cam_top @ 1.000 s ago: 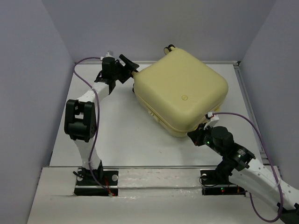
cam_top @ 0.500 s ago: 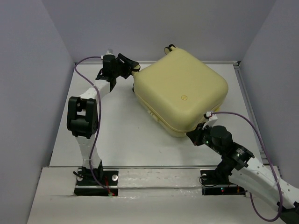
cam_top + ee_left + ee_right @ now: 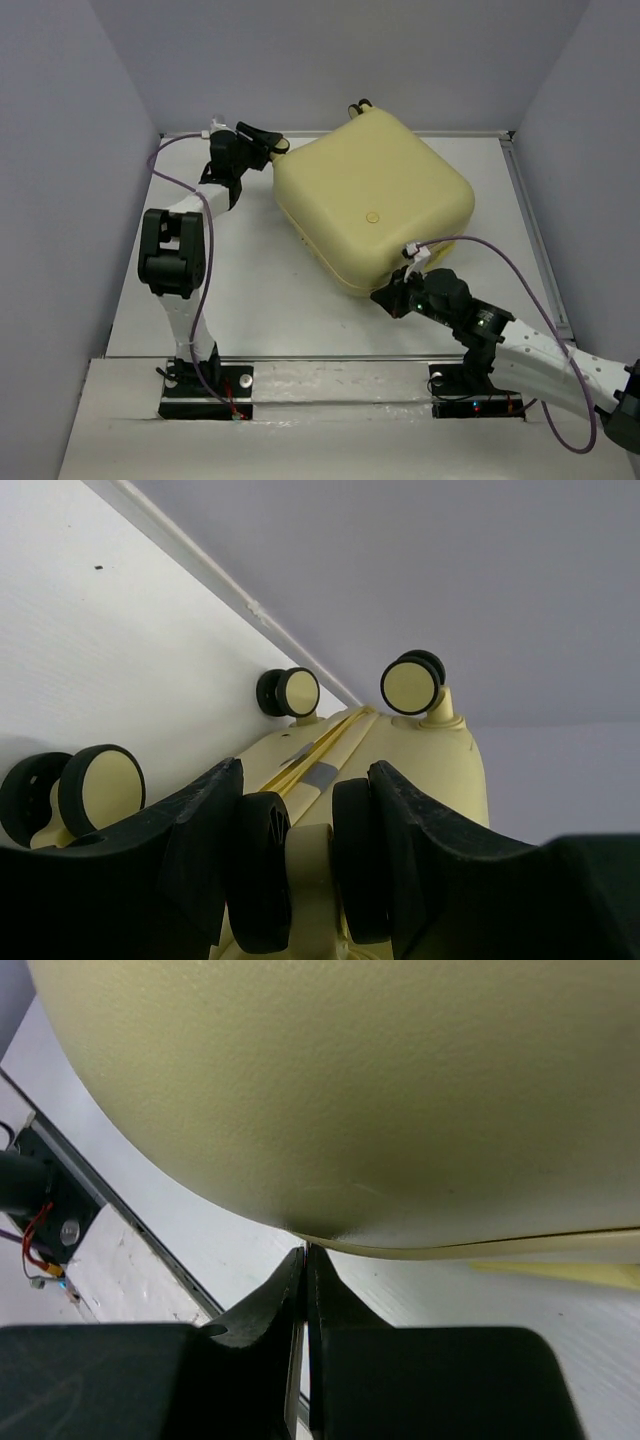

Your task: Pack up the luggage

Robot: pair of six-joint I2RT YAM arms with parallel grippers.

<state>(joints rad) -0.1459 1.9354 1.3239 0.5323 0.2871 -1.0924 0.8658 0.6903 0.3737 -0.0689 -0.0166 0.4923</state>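
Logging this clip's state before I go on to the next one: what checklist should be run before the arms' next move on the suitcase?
1. Luggage closed: ok, both shells are together; the contents cannot be seen.
2. Left gripper hold: ok, it is closed on one caster wheel.
3. Right gripper empty: ok, it is shut, with its tips at the shell's lower near edge.
4. Right tips touching the shell: cannot tell.
5. Luggage fully on the table: ok, it lies flat within the edges.
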